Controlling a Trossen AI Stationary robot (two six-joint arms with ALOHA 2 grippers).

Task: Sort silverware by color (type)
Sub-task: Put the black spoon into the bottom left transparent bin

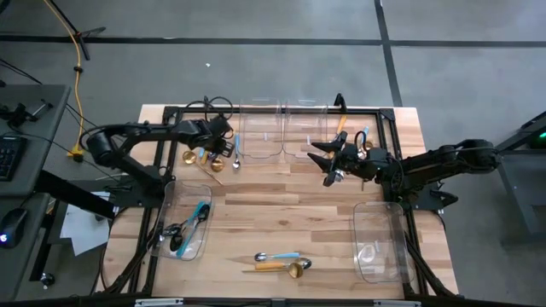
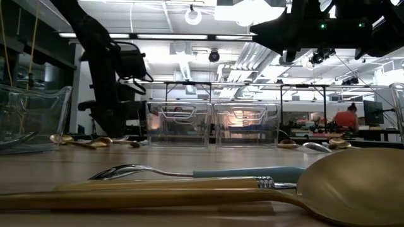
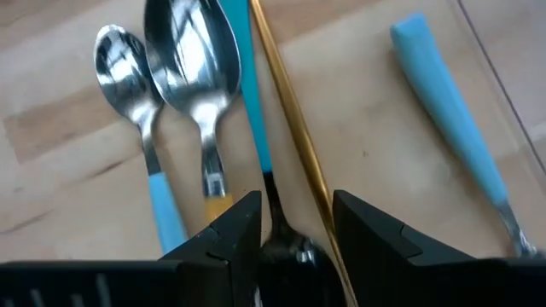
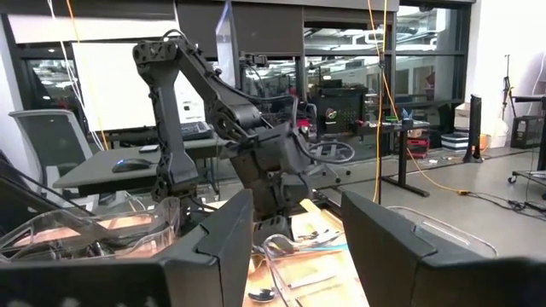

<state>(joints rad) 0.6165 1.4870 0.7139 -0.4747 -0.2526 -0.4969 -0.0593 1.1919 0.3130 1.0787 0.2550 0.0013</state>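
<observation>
A wooden desk (image 1: 281, 217) is seen from above, framed by black rails, with two dark arms reaching inward over it. Four clear plastic bins are set on it. Taking the pair of empty bins (image 1: 281, 132) at the far edge as the landmark, a third bin (image 1: 189, 223) is placed nearer the camera and to the left of them, and some blue-handled utensils (image 1: 189, 226) are lying in it. A fourth bin (image 1: 381, 240) is placed nearer and to the right.

The left end effector (image 1: 223, 147) is lowered just left of the landmark bins, over a cluster of silverware (image 1: 213, 160). In its wrist view the fingers (image 3: 235, 234) are spread apart around a dark-headed utensil with a blue handle (image 3: 266, 192), not clamped on it. Two silver spoons (image 3: 171, 60), a thin gold handle (image 3: 294, 128) and a light-blue handle (image 3: 448, 111) are lying beside it.

The right end effector (image 1: 328, 162) is held above the desk just right of the landmark bins, fingers apart and empty.

Well in front of the landmark bins, a blue-handled spoon (image 1: 277, 257) and a gold spoon (image 1: 286, 268) are lying side by side.
</observation>
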